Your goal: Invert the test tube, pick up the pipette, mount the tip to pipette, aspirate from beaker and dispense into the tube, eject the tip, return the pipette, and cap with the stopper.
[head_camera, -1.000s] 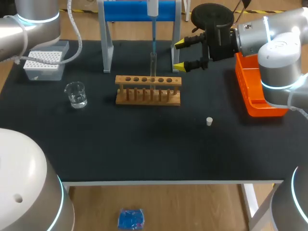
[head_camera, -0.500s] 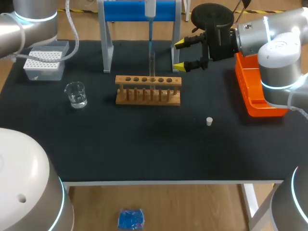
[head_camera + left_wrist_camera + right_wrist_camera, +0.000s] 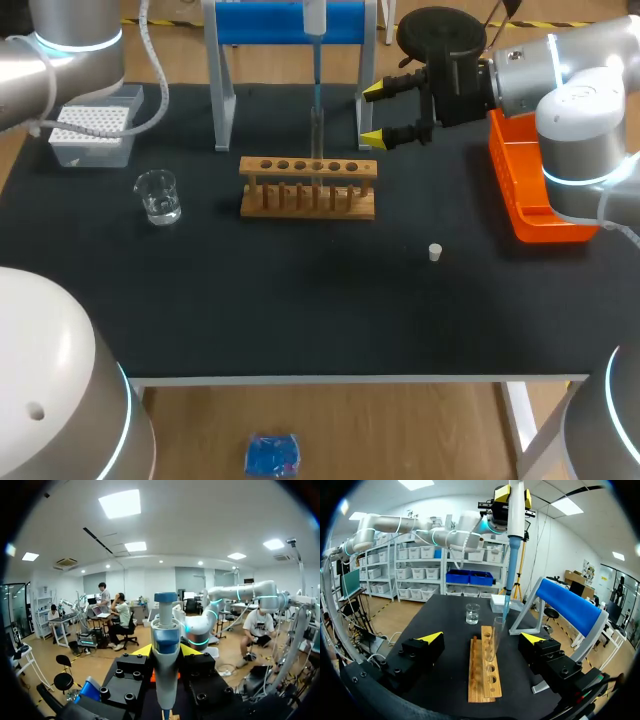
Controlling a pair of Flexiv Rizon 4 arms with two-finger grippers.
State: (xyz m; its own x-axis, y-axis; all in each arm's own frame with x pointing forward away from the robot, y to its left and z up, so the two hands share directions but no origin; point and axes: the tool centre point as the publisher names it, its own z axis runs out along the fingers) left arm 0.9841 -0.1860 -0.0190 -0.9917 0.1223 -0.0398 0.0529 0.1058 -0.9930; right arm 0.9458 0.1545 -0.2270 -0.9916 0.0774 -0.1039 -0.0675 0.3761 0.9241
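My left gripper (image 3: 165, 652) is shut on the white and blue pipette (image 3: 165, 655), whose body stands between the yellow fingertips. In the head view the pipette (image 3: 315, 15) hangs over the wooden rack (image 3: 308, 187), its blue tip (image 3: 318, 85) pointing down at the mouth of the upright test tube (image 3: 318, 135). The right wrist view shows the tip (image 3: 507, 597) ending right at the tube (image 3: 495, 640). My right gripper (image 3: 372, 115) is open just right of the tube, fingers pointing toward it without touching. The beaker (image 3: 158, 196) stands to the left. The white stopper (image 3: 435, 252) lies right of the rack.
A tip box (image 3: 92, 130) sits at the back left. The blue pipette stand (image 3: 290, 25) rises behind the rack. An orange tray (image 3: 530, 190) lies along the right edge, under my right arm.
The pipette swayed slightly left and came back over the tube. My right arm has not moved.
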